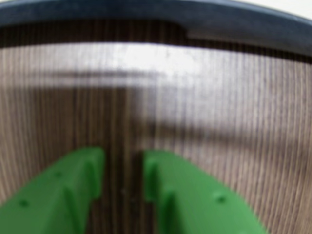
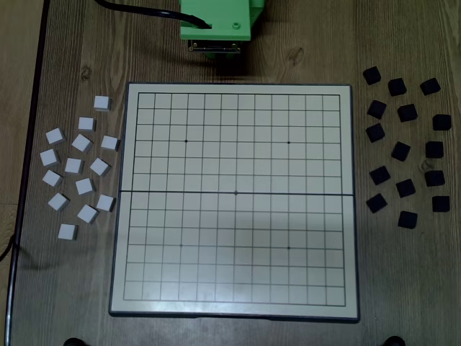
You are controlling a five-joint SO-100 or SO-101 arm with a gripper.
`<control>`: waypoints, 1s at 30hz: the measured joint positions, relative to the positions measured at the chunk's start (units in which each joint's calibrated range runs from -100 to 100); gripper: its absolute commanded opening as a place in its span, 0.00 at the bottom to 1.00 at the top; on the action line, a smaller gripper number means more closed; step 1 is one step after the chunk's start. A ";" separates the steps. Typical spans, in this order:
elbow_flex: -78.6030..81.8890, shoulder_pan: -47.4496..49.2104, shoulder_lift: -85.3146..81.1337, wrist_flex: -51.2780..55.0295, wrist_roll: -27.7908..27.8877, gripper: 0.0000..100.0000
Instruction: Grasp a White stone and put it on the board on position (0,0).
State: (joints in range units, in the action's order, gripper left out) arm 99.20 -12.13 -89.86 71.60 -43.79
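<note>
In the fixed view the board (image 2: pixel 235 198) lies flat in the middle of the wood-grain table (image 2: pixel 403 288), its dark rim framing the cream grid. A bold fold line (image 2: pixel 173 192) crosses it from left to right at half height, and the central dot, position (0,0) (image 2: pixel 236 192), sits on that line with nothing on it. No stone rests anywhere on the grid.

The white stones lie in a loose scatter on the table left of the board, well apart from the central dot. One White stone (image 2: pixel 102 103) sits at the far end of that scatter, near the board's far-left corner; the others spread nearward below it. The black stones (image 2: pixel 400 151) are scattered on the table right of the board.

The green arm (image 2: pixel 216 21) shows only at the far edge of this view, beyond the board, with a dark cable (image 2: pixel 137 10) leading off to the left.

In the wrist view, which is heavily blurred, the claw (image 1: pixel 124 168) points at bare wood grain. Its two green fingers (image 1: pixel 83 168) stand slightly apart with a narrow gap between them, and nothing seems to be held there. A dark curved band (image 1: pixel 146 14) runs across the top of that view; what it is cannot be told.
</note>
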 measured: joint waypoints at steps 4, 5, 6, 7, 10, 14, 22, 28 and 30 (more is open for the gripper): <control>0.00 0.00 0.00 0.00 0.00 0.08; 0.00 0.00 0.00 0.00 0.00 0.08; 0.00 -0.11 0.00 0.00 0.05 0.08; 0.00 -0.54 0.00 0.00 0.15 0.08; 0.00 -3.45 0.00 0.08 1.86 0.08; 0.00 -6.68 0.00 0.40 2.49 0.08; 0.00 -5.93 0.00 0.40 2.49 0.09; 0.09 -8.19 0.00 0.32 -0.83 0.18; 0.09 -11.21 -0.37 0.32 -1.37 0.15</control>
State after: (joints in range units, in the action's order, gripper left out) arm 99.28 -23.34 -90.23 71.92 -45.15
